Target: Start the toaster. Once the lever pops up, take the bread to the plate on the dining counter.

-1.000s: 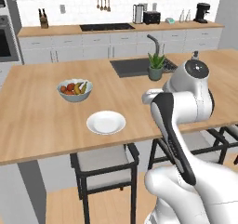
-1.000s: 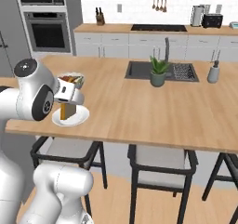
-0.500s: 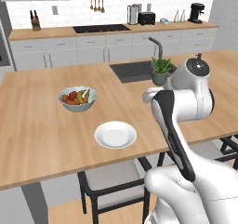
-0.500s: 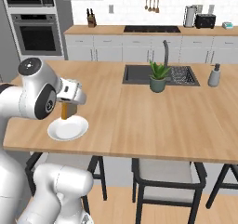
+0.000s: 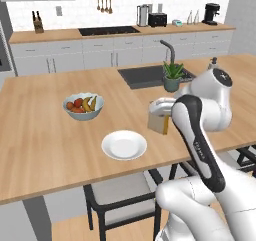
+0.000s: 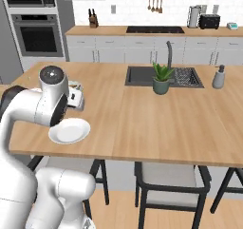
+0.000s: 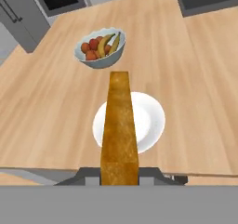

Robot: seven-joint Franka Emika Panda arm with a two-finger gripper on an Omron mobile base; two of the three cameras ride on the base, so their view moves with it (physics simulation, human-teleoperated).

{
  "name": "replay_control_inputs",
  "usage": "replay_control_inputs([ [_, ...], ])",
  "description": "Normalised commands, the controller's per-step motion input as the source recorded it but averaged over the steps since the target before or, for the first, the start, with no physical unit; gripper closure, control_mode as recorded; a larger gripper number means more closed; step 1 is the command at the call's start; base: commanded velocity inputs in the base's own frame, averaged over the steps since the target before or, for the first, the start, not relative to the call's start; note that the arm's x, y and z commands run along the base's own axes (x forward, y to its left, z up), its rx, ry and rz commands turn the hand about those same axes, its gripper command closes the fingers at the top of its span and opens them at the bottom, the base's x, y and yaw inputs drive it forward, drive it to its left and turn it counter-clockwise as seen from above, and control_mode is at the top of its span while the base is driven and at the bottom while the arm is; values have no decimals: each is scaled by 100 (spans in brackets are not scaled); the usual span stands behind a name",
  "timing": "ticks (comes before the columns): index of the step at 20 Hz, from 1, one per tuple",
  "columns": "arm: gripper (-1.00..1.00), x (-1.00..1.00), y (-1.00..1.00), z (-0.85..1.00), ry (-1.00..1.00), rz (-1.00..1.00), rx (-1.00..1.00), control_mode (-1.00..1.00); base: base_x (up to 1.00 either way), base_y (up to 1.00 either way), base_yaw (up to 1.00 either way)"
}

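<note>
The base has driven on since a second ago — the whole scene has slid, so the plate (image 5: 124, 145) now sits nearer the middle of the left base view and the fruit bowl (image 5: 83, 106) further in from the edge; neither has moved on the dining counter (image 5: 45, 135). The gripper (image 5: 161, 119) stays clamped on the bread (image 5: 159, 123), which hangs edge-down just above the counter, right of the plate and apart from it. In the hand view the slice (image 7: 119, 130) runs edge-on up the middle, its golden crust lying across the white plate (image 7: 148, 121) beneath, with the fruit bowl (image 7: 99, 48) beyond. From the right base view the plate (image 6: 70, 130) lies near the counter's front edge — the arm's forearm above it. The toaster (image 5: 157, 19) stands on the far worktop.
</note>
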Motion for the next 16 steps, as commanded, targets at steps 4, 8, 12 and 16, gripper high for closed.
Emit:
replay_control_inputs([
  [4,100,30,30,-46,0,27,16,-100,0,0,0],
  [8,100,37,41,-51,0,15,10,-100,0,0,0],
  [12,100,17,46,-53,0,3,1,-100,0,0,0],
  [16,100,3,34,-54,2,0,0,-100,0,0,0],
])
